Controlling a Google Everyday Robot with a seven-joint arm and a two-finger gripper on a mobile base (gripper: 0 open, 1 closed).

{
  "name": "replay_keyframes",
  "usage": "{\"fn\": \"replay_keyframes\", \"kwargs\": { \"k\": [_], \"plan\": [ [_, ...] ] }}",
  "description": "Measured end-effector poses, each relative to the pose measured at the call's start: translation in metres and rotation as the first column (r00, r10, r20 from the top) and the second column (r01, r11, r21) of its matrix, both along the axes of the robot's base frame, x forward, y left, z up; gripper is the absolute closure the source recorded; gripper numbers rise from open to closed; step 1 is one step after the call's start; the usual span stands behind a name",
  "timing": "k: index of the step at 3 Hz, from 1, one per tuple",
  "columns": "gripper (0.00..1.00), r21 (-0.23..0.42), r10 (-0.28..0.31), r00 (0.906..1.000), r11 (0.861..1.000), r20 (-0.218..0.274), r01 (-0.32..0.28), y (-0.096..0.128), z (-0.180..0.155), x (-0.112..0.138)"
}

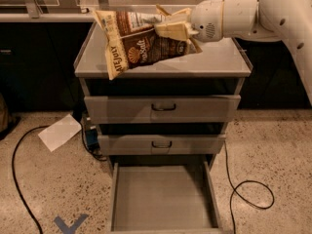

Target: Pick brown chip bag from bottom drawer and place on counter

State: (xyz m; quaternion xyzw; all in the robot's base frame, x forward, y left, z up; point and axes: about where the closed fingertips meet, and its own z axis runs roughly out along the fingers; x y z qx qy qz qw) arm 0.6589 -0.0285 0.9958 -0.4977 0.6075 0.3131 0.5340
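My gripper is shut on the right end of the brown chip bag, a crinkly brown and cream bag. It holds the bag in the air over the front part of the counter, the grey cabinet top. The bag hangs tilted, its left end lowest. My white arm reaches in from the upper right. The bottom drawer stands pulled open below, with a bare grey floor.
Two closed grey drawer fronts with dark handles sit under the counter. A white paper and black cables lie on the speckled floor. A blue mark is at the bottom left.
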Motion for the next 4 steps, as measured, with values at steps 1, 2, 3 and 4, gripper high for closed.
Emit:
{"fn": "replay_keyframes", "kwargs": {
  "k": [1,2,3,4],
  "plan": [
    [1.00,-0.007,0.003,1.0000,1.000,-0.002,-0.003,0.001,-0.002,0.004],
    [1.00,-0.044,-0.009,0.9998,0.999,-0.016,0.008,-0.010,-0.022,0.033],
    [1.00,-0.078,-0.074,0.9971,0.994,-0.019,0.072,-0.035,-0.043,0.082],
    [1.00,-0.105,-0.184,0.9829,0.977,0.016,0.184,-0.065,-0.052,0.137]
  ]
}}
